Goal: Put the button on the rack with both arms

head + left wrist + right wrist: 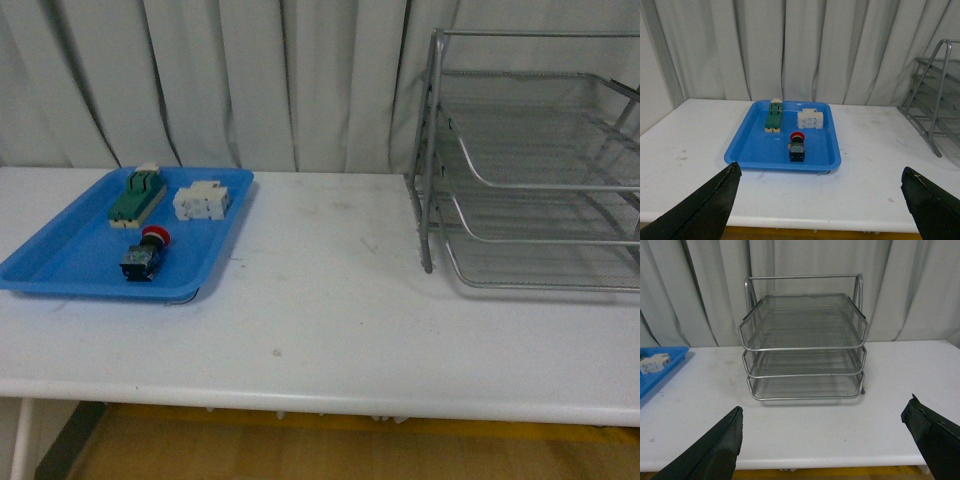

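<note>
The button (145, 255), red-capped with a dark boxy body, lies in the blue tray (60, 255) at the table's left; the left wrist view shows the button (797, 147) well ahead of my left gripper (820, 175), which is open and empty near the table's front edge. The rack (530, 160), a silver wire-mesh stack of three trays, stands at the table's right. In the right wrist view the rack (805, 340) faces my right gripper (822, 415), which is open, empty and well short of it. Neither arm shows in the front view.
In the blue tray (747, 150) a green-and-cream block (137, 197) and a white terminal block (202, 200) lie behind the button. White curtains hang behind the white table (330, 300). The table's front edge is close to both grippers.
</note>
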Controlling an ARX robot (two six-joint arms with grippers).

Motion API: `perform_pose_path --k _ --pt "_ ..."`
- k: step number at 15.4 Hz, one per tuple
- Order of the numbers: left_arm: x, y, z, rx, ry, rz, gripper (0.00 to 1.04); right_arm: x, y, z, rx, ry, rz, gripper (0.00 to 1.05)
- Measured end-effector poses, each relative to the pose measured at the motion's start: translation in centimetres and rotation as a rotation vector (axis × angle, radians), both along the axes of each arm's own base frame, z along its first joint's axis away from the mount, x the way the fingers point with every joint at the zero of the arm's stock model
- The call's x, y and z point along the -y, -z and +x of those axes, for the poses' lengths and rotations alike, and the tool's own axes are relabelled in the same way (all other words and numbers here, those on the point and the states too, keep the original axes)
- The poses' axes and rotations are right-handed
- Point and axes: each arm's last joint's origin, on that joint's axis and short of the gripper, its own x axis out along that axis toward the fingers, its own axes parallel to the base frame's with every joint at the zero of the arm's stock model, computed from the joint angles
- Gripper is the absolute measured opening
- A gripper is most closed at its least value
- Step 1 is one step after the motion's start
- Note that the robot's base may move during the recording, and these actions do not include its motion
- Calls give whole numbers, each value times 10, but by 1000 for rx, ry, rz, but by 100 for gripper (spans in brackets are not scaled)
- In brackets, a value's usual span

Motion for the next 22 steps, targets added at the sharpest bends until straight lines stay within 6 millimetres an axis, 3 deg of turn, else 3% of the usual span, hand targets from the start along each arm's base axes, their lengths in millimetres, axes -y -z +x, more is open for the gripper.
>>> perform_pose_path --k 22 --pt "0 0 0 0 0 0 98 0 0 0 0 0 0 98"
